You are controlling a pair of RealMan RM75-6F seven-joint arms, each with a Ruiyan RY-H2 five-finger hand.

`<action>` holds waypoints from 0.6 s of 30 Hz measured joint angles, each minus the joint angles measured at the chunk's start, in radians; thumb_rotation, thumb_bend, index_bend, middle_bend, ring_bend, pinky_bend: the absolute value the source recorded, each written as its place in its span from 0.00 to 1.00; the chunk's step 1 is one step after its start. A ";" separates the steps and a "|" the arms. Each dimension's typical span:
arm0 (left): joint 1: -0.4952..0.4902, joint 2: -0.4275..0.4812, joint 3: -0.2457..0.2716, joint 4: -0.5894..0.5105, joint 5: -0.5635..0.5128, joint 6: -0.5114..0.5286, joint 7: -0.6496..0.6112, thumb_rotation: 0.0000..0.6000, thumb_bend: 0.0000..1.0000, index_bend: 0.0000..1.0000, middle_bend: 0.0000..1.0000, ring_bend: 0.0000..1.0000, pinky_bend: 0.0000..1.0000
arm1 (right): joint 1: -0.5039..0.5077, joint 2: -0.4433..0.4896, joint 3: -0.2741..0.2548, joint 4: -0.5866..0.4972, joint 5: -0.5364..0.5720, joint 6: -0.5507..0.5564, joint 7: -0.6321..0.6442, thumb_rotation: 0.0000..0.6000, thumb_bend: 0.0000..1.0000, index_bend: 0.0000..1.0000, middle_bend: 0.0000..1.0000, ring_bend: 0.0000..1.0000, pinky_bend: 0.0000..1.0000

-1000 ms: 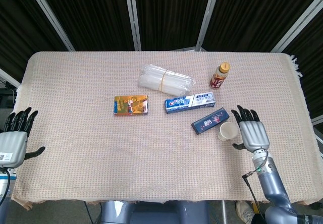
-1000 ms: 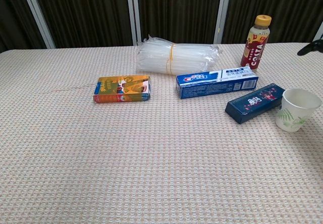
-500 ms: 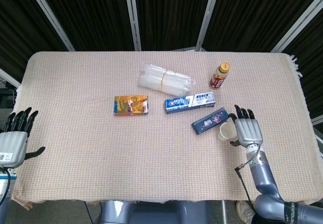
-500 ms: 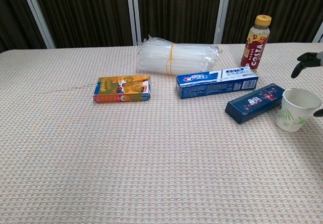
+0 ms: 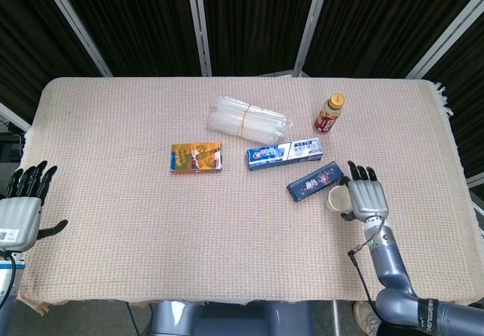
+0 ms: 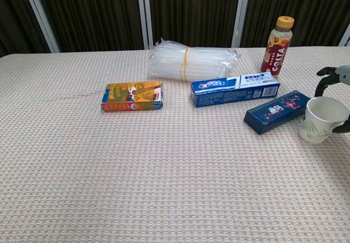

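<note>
A table covered with a beige waffle-weave cloth (image 5: 136, 222) stands before dark curtains and slanted metal poles. Right of its middle stands a paper cup (image 6: 324, 119), upright and open-mouthed, white with a faint green leaf sprig printed low on its side, its inside pale and bare. The right hand (image 5: 364, 200) is just beside the cup on its right, palm turned toward it and fingers spread upward; in the chest view a dark fingertip (image 6: 326, 72) curves above the cup's rim and another shows at its far side, but whether they actually touch the wall cannot be told, and the hand has not closed around it. Just left of the cup, almost touching, lies a dark blue box with red print (image 6: 277, 110), set at a slant. Behind that lies a blue and white toothpaste box (image 6: 235, 88), and further back a small bottle with a yellow cap and red label (image 6: 278, 45) stands upright. A bundle of clear plastic sleeves bound by a rubber band (image 5: 246, 119) lies toward the back middle, and an orange box (image 5: 197, 157) lies left of the toothpaste. The left hand (image 5: 21, 209) rests well apart at the table's left edge, fingers apart and holding nothing.
</note>
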 measured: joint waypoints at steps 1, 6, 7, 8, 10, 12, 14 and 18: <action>0.000 0.000 0.000 0.000 0.000 0.000 0.000 1.00 0.01 0.00 0.00 0.00 0.00 | 0.001 -0.003 0.000 0.002 -0.003 0.001 0.002 1.00 0.21 0.42 0.08 0.00 0.00; -0.001 0.001 0.000 0.000 0.000 -0.001 -0.001 1.00 0.01 0.00 0.00 0.00 0.00 | 0.001 -0.023 0.000 0.018 -0.025 0.017 0.019 1.00 0.23 0.46 0.12 0.00 0.00; -0.001 0.001 0.000 0.000 0.000 -0.001 -0.001 1.00 0.01 0.00 0.00 0.00 0.00 | 0.000 -0.025 0.000 0.018 -0.027 0.019 0.021 1.00 0.23 0.47 0.12 0.00 0.00; -0.001 0.001 0.000 0.000 0.000 -0.001 -0.002 1.00 0.01 0.00 0.00 0.00 0.00 | 0.000 -0.025 0.000 0.017 -0.029 0.020 0.024 1.00 0.23 0.47 0.12 0.00 0.00; -0.001 0.001 0.000 0.000 0.000 -0.002 -0.001 1.00 0.01 0.00 0.00 0.00 0.00 | -0.002 -0.023 0.001 0.010 -0.037 0.025 0.031 1.00 0.24 0.47 0.12 0.00 0.00; -0.001 0.001 0.000 0.000 -0.001 -0.002 -0.001 1.00 0.02 0.00 0.00 0.00 0.00 | -0.007 -0.016 0.003 -0.008 -0.046 0.031 0.045 1.00 0.24 0.47 0.12 0.00 0.00; -0.001 0.001 0.000 -0.001 -0.001 -0.002 0.000 1.00 0.01 0.00 0.00 0.00 0.00 | -0.013 -0.006 0.007 -0.031 -0.053 0.035 0.066 1.00 0.24 0.47 0.12 0.00 0.00; -0.001 0.001 -0.001 -0.002 -0.002 -0.001 0.002 1.00 0.01 0.00 0.00 0.00 0.00 | -0.033 0.042 0.015 -0.110 -0.050 0.012 0.145 1.00 0.24 0.47 0.12 0.00 0.00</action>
